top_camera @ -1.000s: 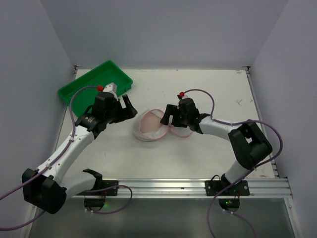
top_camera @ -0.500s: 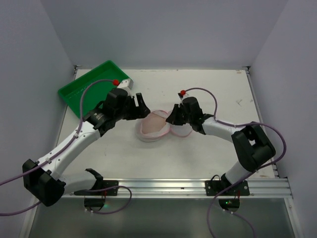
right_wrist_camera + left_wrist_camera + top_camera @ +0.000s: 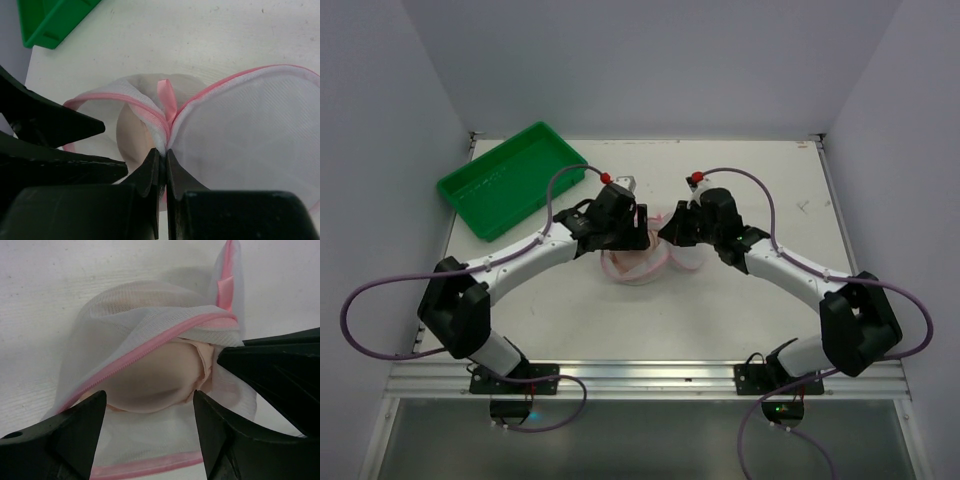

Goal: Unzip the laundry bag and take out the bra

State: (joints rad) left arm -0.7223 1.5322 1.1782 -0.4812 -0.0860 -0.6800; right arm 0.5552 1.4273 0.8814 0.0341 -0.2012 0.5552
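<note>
Unzip done: laundry bag [image 3: 115, 315] gapes, bra [image 3: 155, 375] still inside w/ cup showing; right jaws pinch bag's pink rim, left jaws wide astride bra, pull-out still to do.

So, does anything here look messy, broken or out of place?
Nothing is spilled or damaged. The one untidy thing is the laundry bag: it lies unzipped and gaping, one half flopped aside, with the bra showing inside. The right hand pinches its rim; the left hand is open over the bra.
</note>
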